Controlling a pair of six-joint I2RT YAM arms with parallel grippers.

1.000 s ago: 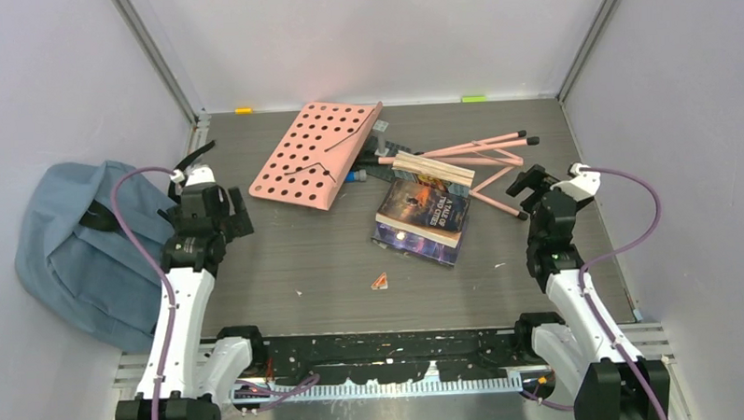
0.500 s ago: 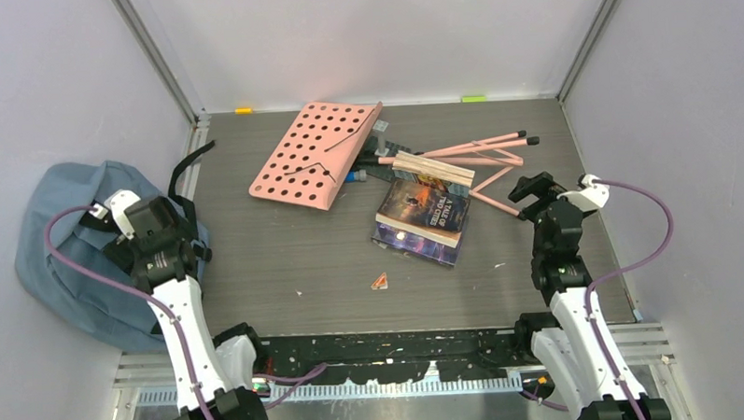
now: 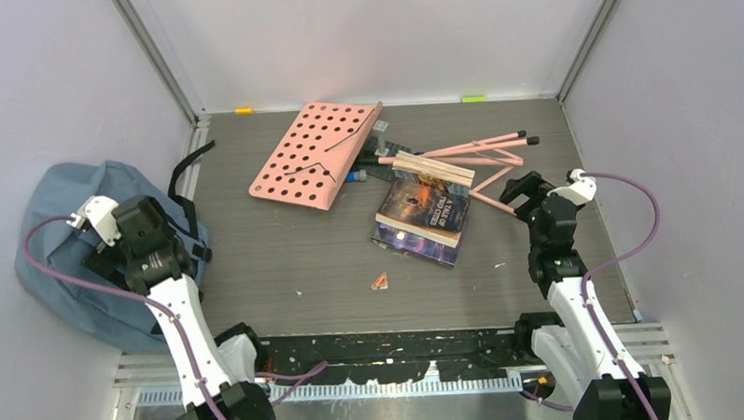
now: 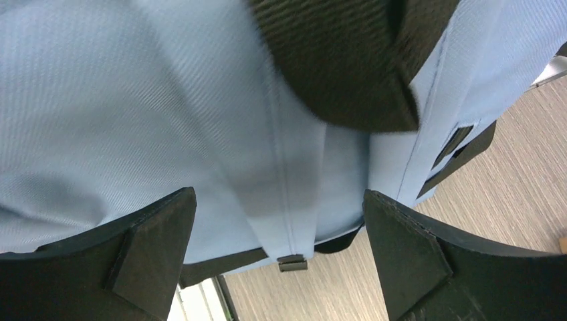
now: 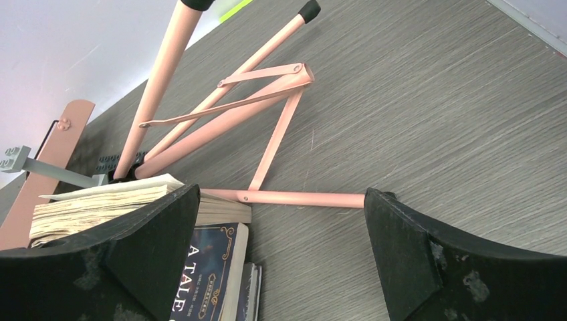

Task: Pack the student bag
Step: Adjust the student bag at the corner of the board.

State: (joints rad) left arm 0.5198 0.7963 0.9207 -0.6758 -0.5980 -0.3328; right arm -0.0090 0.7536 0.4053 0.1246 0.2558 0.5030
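The blue-grey student bag (image 3: 61, 235) lies at the left edge, half off the table, with black straps (image 3: 185, 170). My left gripper (image 3: 108, 252) is open right over the bag. In the left wrist view the bag's fabric (image 4: 167, 120) fills the space between the jaws, with a black strap (image 4: 334, 60) above and a small dark buckle below. My right gripper (image 3: 522, 188) is open and empty, just right of a stack of books (image 3: 424, 213). In the right wrist view the books (image 5: 207, 267) lie beside the left finger.
A pink perforated board (image 3: 315, 154) lies at the back middle, with pink folding stand legs (image 3: 483, 155) to its right; one leg (image 5: 301, 198) runs across in front of the right gripper. A small orange scrap (image 3: 380, 282) lies near the front.
My left arm has swung left from the table edge onto the bag. My right gripper has shifted slightly, staying by the books and pink legs.
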